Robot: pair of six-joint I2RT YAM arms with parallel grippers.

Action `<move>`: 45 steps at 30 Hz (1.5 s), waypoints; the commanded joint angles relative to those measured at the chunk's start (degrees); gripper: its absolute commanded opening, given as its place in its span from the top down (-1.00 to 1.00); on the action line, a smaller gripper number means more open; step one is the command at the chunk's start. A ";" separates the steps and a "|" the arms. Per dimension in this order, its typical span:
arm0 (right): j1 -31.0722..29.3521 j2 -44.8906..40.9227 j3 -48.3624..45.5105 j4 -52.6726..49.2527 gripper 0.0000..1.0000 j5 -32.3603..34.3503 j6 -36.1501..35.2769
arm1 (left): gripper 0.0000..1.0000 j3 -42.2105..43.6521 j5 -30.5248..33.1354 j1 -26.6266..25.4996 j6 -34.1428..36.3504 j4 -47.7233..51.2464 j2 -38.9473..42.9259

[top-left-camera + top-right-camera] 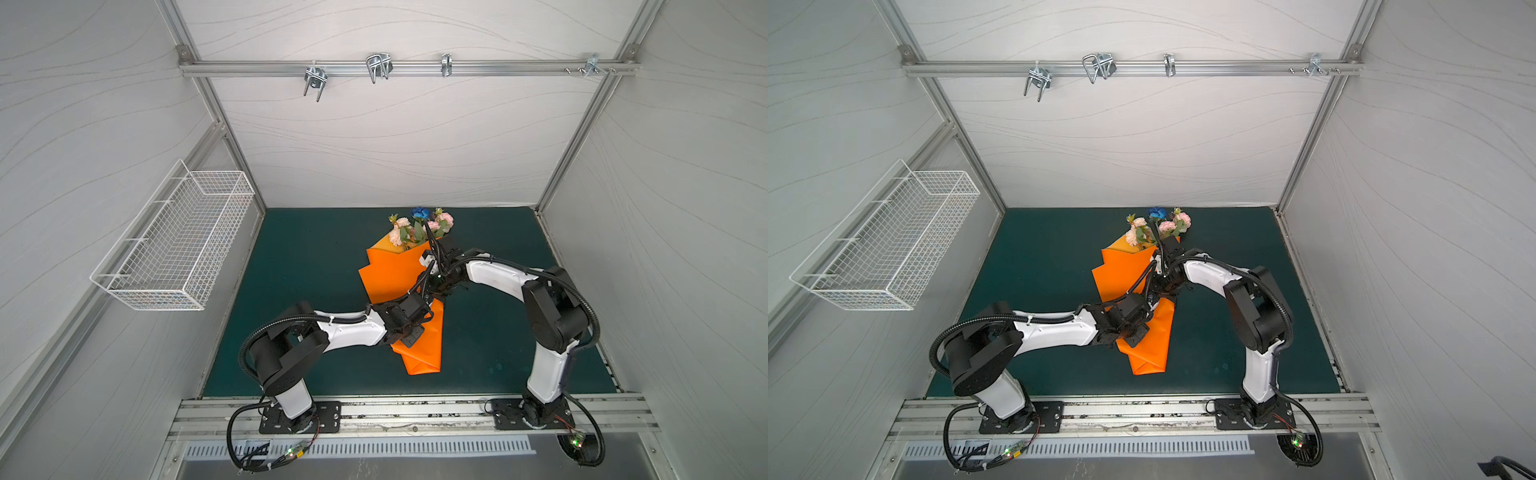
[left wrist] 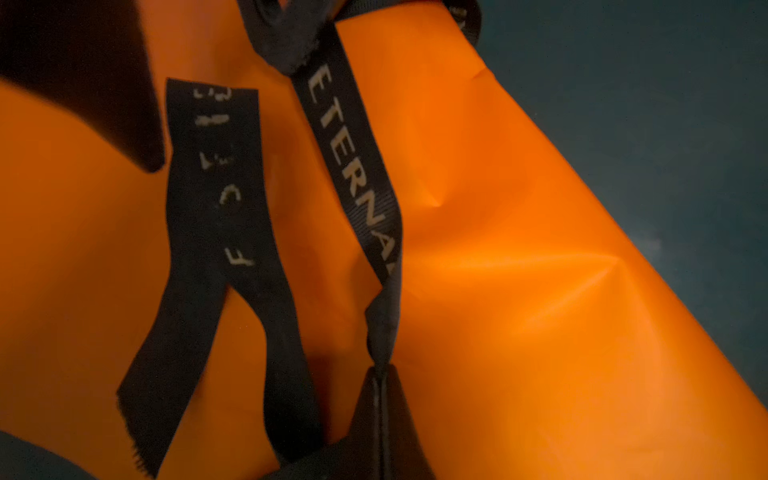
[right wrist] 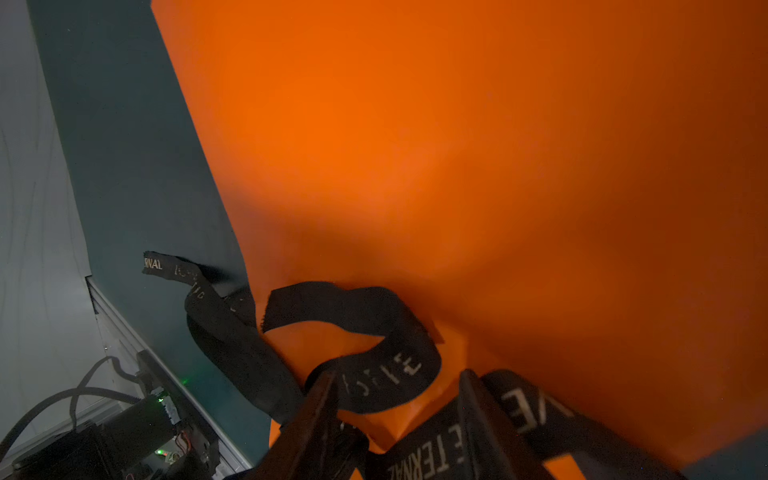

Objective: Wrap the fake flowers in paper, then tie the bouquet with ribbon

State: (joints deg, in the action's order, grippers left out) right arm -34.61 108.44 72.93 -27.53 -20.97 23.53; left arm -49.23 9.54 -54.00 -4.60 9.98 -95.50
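Note:
The bouquet of fake flowers (image 1: 419,226) (image 1: 1158,228) lies on the mat inside orange wrapping paper (image 1: 390,274) (image 2: 519,249) (image 3: 457,145), blooms toward the back wall. A black lettered ribbon (image 2: 353,166) (image 3: 386,374) crosses the wrap's narrow middle. My left gripper (image 2: 380,370) (image 1: 426,293) is shut on a twisted strand of this ribbon, just above the paper. Another ribbon tail (image 2: 216,208) hangs loose beside it. My right gripper (image 3: 397,399) (image 1: 438,286) hovers over the same spot, open, with a slack ribbon loop lying between its fingers (image 3: 320,407).
A white wire basket (image 1: 178,245) hangs on the left wall. Metal hooks (image 1: 378,66) sit on the rail high on the back wall. The dark green mat (image 1: 311,291) ends at the cell walls and at the front aluminium rail (image 1: 415,411).

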 commanded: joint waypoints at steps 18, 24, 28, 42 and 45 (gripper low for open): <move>-3.18 6.07 3.05 0.44 0.50 -2.56 0.74 | 1.00 -2.07 -1.20 2.07 -2.21 0.38 0.13; -2.97 4.85 4.67 0.43 1.00 -3.64 -0.07 | 0.82 -3.75 -2.32 3.62 -5.36 3.92 2.10; -2.27 1.95 5.06 0.40 1.00 -2.39 -0.46 | -0.18 -4.20 -1.46 3.97 -6.57 7.84 7.45; -0.54 -6.55 1.51 2.51 1.00 0.54 -0.85 | -0.24 0.88 -4.38 24.28 -35.73 35.53 26.17; -0.55 -6.95 0.10 3.79 1.00 -0.44 -0.63 | -0.29 6.64 -11.27 28.42 -43.36 31.81 29.11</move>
State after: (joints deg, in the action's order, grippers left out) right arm -35.29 103.00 74.35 -24.43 -21.23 23.68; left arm -45.95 5.48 -27.75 -36.42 38.26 -68.75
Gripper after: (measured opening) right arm 0.050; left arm 0.642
